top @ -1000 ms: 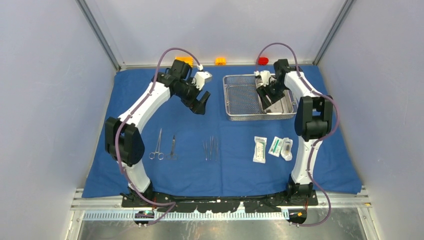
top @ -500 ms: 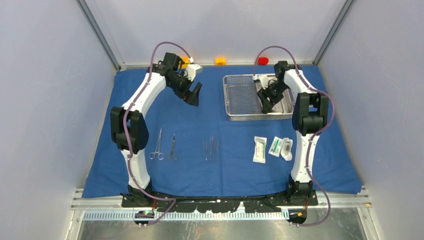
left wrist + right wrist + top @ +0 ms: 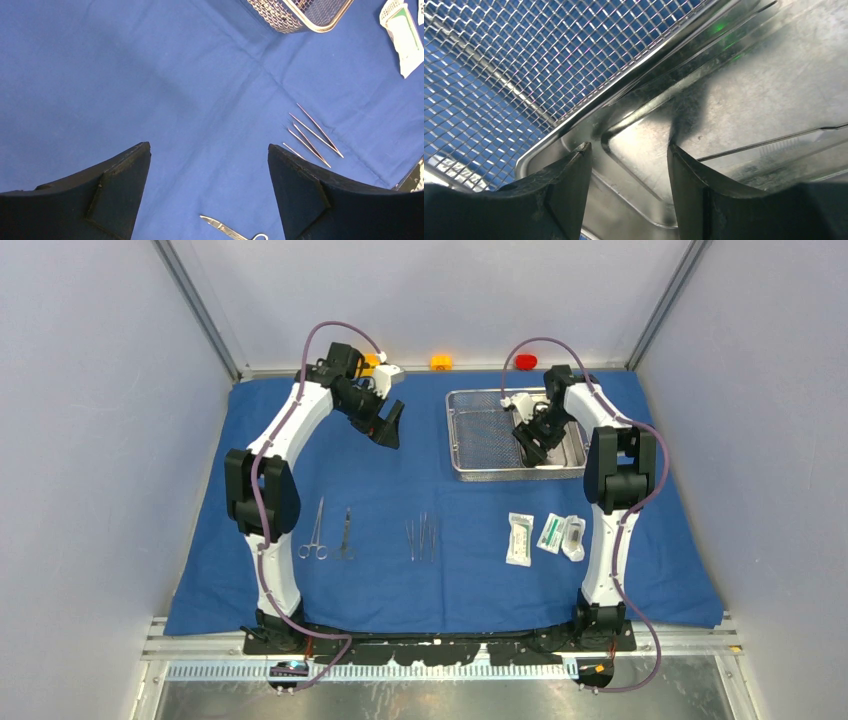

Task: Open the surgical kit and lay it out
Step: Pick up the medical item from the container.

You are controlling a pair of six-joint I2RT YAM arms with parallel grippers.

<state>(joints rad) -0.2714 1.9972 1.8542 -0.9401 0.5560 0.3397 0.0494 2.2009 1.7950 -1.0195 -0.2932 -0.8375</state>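
- Done: the blue cloth wrap [image 3: 450,585] lies opened flat over the surface. Along its near half sit the scissors and forceps [image 3: 330,532] at left, the tweezers [image 3: 422,538] in the middle and three white packets [image 3: 545,536] at right.
- Left: the steel tray [image 3: 572,453] is not yet out of the wire-mesh basket [image 3: 478,435]. It occupies the basket's right end, at the far right of the cloth.
- Judged progress: late, with only the tray to be set out.
- Right gripper [image 3: 629,147]: the jaws are spread and are both inside the tray near one corner, not yet pinching it.
- Left gripper [image 3: 209,150]: the jaws are spread wide and hold nothing, hovering above bare cloth left of the basket.
- Axes: the basket's long axis runs left to right, parallel to the cloth's far edge. The instruments lie near to far, ring handles toward the arm bases and tips pointing away. The tray's long axis cannot be told, as the arm covers much of it.
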